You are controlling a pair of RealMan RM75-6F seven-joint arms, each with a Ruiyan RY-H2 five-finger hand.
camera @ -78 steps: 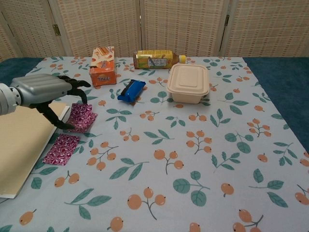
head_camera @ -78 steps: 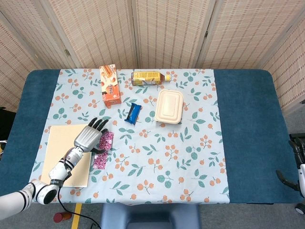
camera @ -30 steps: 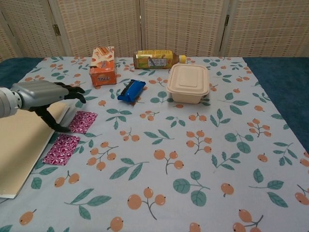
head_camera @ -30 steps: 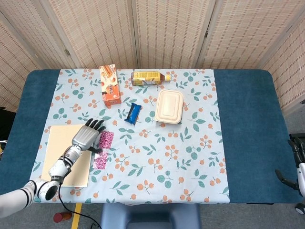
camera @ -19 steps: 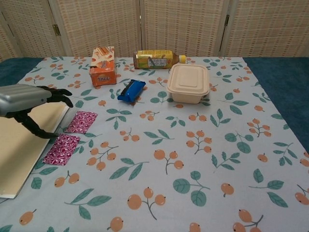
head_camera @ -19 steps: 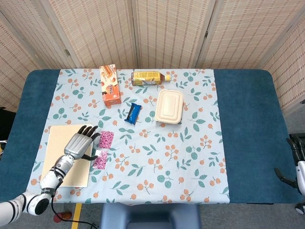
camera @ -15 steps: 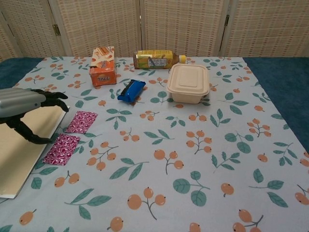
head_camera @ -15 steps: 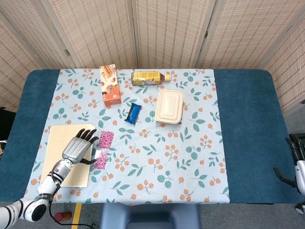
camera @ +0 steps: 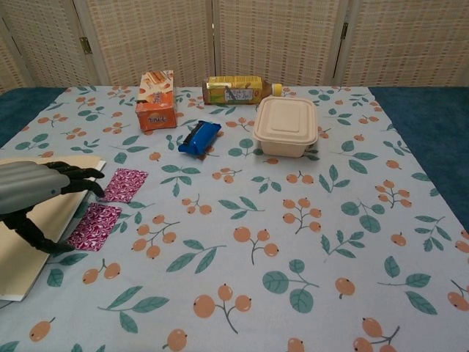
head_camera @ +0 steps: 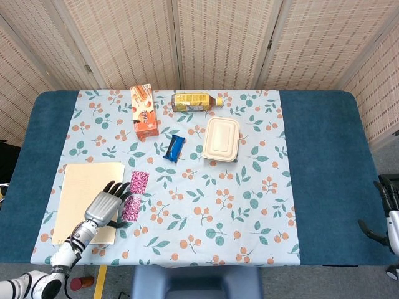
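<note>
Your left robot hand (camera: 33, 196) hangs with its fingers spread and holding nothing over the right edge of the flat cream board (camera: 22, 242) at the near left of the worktop (camera: 308, 220), just beside the two shiny magenta patterned sachets (camera: 94, 225) that lie flat on the floral cloth, one behind the other. Your right robot hand (head_camera: 388, 212) shows only at the far right edge of the head view, and I cannot tell how its fingers lie. Further back you have the blue wrapped snack bar (camera: 199, 138) and the beige lidded takeaway box (camera: 286, 126), then the orange carton (camera: 155, 100) lying flat and the yellow bottle lying on its side (camera: 238, 89).
</note>
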